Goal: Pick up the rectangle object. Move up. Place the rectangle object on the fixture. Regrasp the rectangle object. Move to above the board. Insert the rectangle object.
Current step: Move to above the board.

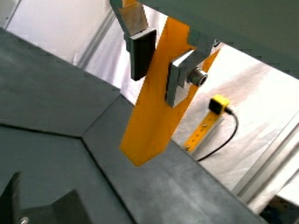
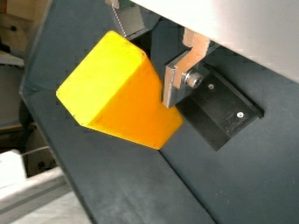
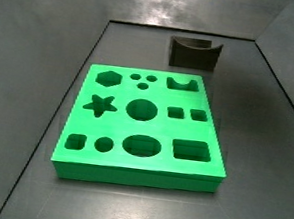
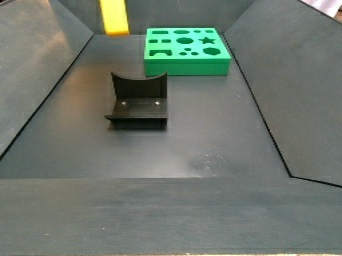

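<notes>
Two silver fingers (image 1: 181, 77) of the gripper (image 1: 162, 63) clamped on the rectangle object (image 1: 158, 96), hanging high at the upper left of a side view (image 4: 115, 17), above the fixture (image 4: 138, 98); board (image 4: 187, 50) beyond.

No text, label, brand or number can be read in any view. The gripper (image 1: 162, 63), clamped on the rectangle object (image 1: 156, 101), bears no legible marking. The board (image 3: 142, 121) and fixture (image 4: 138, 101) likewise show none.

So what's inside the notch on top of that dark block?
Nothing: the fixture has an empty notch in both side views. The rectangle object hangs in the gripper, raised above the floor. The fixture's underside is hidden.
</notes>
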Robot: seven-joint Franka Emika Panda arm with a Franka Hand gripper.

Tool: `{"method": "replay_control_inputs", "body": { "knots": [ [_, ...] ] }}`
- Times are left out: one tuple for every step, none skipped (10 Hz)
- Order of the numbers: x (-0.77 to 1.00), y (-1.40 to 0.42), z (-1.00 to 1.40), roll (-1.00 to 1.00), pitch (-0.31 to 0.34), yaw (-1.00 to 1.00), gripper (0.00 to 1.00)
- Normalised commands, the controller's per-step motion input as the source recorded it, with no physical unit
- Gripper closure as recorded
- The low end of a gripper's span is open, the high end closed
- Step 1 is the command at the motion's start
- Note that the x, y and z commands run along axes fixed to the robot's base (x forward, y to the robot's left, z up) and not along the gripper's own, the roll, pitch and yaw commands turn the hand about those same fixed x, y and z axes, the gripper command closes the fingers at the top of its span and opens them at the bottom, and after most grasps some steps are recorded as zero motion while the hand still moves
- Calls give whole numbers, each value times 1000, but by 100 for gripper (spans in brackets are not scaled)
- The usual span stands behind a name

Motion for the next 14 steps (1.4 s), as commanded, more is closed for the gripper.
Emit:
{"method": "replay_control_inputs", "body": {
  "knots": [
    [71, 27, 924, 6, 63, -43, 100],
    [58, 14, 696, 5, 103, -31, 100],
    [54, 3, 526, 1, 126, -13, 100],
    [48, -8, 352, -2, 145, 9, 100],
    [44, -16, 186, -4, 163, 32, 100],
    [-691, -1000, 55, -1000, -95, -153, 100],
    [-698, -1000, 67, -1000, -103, -148, 100],
    [-747, -1000, 76, -1000, -122, -149, 100],
    [-783, -1000, 55, -1000, -137, -152, 100],
    [-806, -1000, 61, -1000, -142, -158, 100],
    [-829, -1000, 58, -1000, -143, -164, 100],
    [-870, -1000, 59, -1000, -141, -174, 100],
    [-897, -987, 64, -1000, -140, -182, 100],
    [-569, -534, 29, -1000, -148, -185, 100]
  ]
}}
